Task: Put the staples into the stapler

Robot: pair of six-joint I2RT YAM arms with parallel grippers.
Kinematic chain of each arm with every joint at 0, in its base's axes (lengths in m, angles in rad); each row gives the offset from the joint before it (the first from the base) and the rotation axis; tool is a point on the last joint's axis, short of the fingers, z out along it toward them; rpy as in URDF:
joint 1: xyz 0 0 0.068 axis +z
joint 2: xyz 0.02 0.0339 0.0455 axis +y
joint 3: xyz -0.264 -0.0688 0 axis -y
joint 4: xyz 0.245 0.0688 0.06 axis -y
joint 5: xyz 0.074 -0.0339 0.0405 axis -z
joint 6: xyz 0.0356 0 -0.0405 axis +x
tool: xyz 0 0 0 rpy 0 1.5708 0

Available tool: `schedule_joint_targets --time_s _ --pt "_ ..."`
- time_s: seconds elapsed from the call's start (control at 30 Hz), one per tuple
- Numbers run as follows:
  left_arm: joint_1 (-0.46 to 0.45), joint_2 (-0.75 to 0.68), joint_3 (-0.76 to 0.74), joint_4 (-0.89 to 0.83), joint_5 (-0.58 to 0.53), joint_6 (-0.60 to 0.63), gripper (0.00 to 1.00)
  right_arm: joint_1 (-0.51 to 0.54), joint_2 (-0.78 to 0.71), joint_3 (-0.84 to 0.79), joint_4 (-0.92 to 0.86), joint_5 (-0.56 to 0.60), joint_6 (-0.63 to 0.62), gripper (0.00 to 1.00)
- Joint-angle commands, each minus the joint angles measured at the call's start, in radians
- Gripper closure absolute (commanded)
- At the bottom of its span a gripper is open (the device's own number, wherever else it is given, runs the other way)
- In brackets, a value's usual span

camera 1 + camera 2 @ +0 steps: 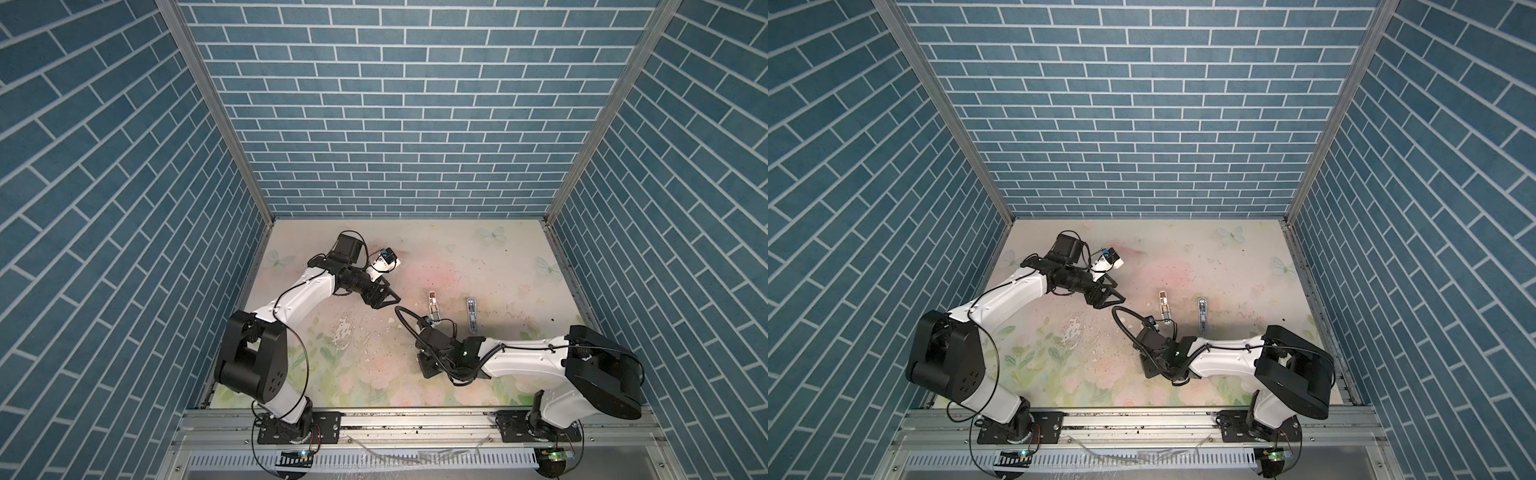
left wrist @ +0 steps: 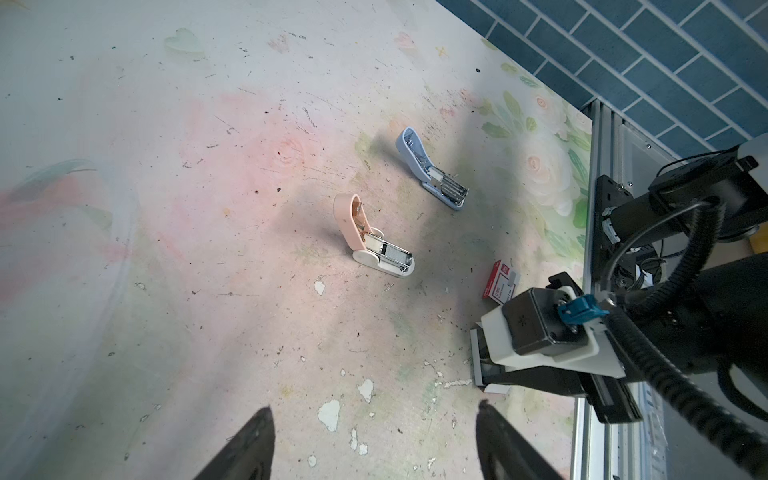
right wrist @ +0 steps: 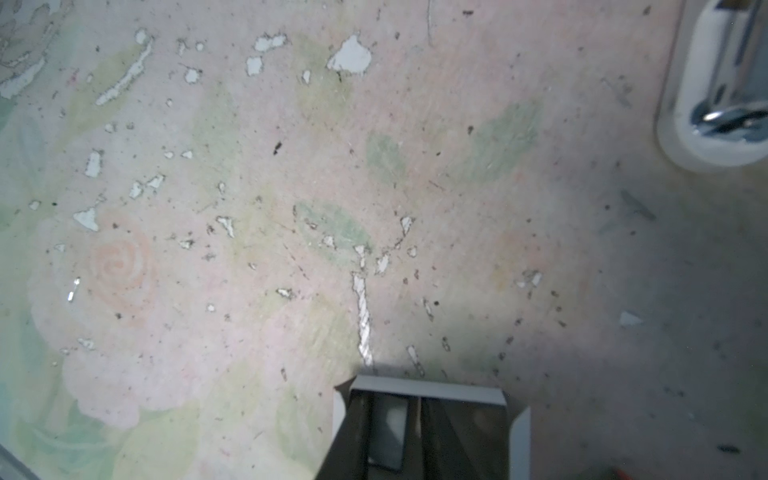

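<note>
Bright, even light from above fills both top views, whose wide lens splays the brick walls outward at the edges. The arms throw soft grey shadows onto the pale floral desk. In the left wrist view a hazy, arc-shaped smear veils one margin and a dim band crosses the desk's middle. The right wrist view is soft throughout: the stapler at its corner is blurred, with glare on its metal.

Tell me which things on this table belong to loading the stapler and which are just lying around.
Job: grey staple tray, red-and-white staple box, pink stapler, open, nearest the tray.
Lying about: blue stapler, also open, possibly spare; stray silvery bit.
</note>
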Motion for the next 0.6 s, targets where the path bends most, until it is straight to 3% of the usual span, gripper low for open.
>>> schedule_joint_targets --time_s 0.0,0.37,0.57 --pt "0.003 -0.007 -0.013 -0.003 0.015 0.009 0.23 0.01 0.036 0.022 -0.056 0.012 0.036 0.76" --pt "0.002 -0.006 -0.014 -0.003 0.016 0.008 0.23 0.037 0.114 0.119 -0.205 0.096 0.027 0.78" --pt "0.003 -0.006 -0.015 -0.003 0.016 0.008 0.23 0.043 0.123 0.138 -0.235 0.132 0.03 0.86"
